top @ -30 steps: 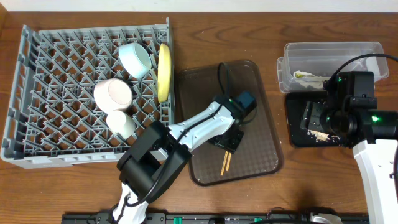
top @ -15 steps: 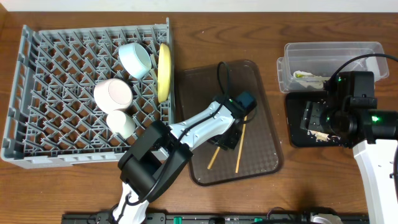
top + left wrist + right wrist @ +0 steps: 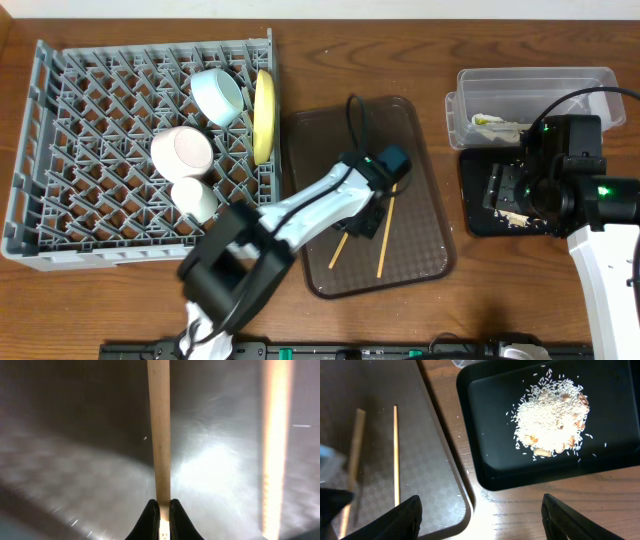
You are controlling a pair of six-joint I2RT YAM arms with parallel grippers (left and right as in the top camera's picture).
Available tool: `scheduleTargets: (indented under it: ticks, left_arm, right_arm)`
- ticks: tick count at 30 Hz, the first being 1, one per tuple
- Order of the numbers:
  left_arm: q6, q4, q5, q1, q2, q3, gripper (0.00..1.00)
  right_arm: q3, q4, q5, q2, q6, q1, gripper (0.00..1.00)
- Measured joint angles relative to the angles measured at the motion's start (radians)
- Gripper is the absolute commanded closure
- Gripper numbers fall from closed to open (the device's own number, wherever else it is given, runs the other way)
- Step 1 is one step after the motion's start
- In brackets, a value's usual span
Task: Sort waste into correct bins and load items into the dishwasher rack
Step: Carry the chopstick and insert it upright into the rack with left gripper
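One wooden chopstick lies on the brown serving tray; another is held just above it. My left gripper is shut on one chopstick; in the left wrist view that chopstick runs straight out from between the fingertips. The other chopstick lies loose beside it. The grey rack holds the light-blue bowl, the yellow plate, the white bowl and the cream cup. My right gripper is open and empty above the black tray, which holds rice crumbs. The wrapper lies in the clear tub.
The brown tray's right rim lies close to the black tray's left edge, with a strip of bare wood between them. The rack's right wall stands next to the brown tray's left side. Cables run over both arms.
The two chopsticks, close together a second ago, have spread apart. One has swung left in my left gripper; the other lies loose further right. The right arm has not moved.
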Motion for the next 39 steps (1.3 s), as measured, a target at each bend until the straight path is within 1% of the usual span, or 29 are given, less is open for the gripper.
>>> scheduleTargets:
  ticks: [5,8,12,16,21,31,36,37,39]
  left_arm:
    - [0.0,-0.032,-0.043,0.042,-0.216,0.0,0.94]
    - [0.0,-0.069,-0.074,0.114,-0.328,0.002,0.94]
    - [0.0,-0.098,-0.102,0.249,-0.402,0.002,0.94]
    - [0.0,-0.111,-0.12,0.39,-0.411,0.001,0.94]
    - [0.0,-0.112,-0.127,0.477,-0.408,0.001,0.94]
    - [0.0,-0.106,-0.127,0.507,-0.4,-0.005,0.94]
    - [0.0,-0.036,-0.113,0.507,-0.4,-0.084,0.94]
    - [0.0,-0.022,-0.107,0.507,-0.4,-0.105,0.93]
    - [0.001,-0.007,-0.098,0.507,-0.399,-0.142,0.86]
  right_arm:
    - [0.0,0.0,0.0,0.0,0.0,0.0,0.25]
    - [0.0,0.0,0.0,0.0,0.0,0.0,0.25]
    - [0.0,0.0,0.0,0.0,0.0,0.0,0.25]
    - [0.0,0.0,0.0,0.0,0.0,0.0,0.25]
    - [0.0,0.0,0.0,0.0,0.0,0.0,0.25]
    - [0.0,0.0,0.0,0.0,0.0,0.0,0.26]
    - [0.0,0.001,0.0,0.0,0.0,0.0,0.25]
    - [0.0,0.001,0.0,0.0,0.0,0.0,0.25]
    - [0.0,0.0,0.0,0.0,0.0,0.0,0.25]
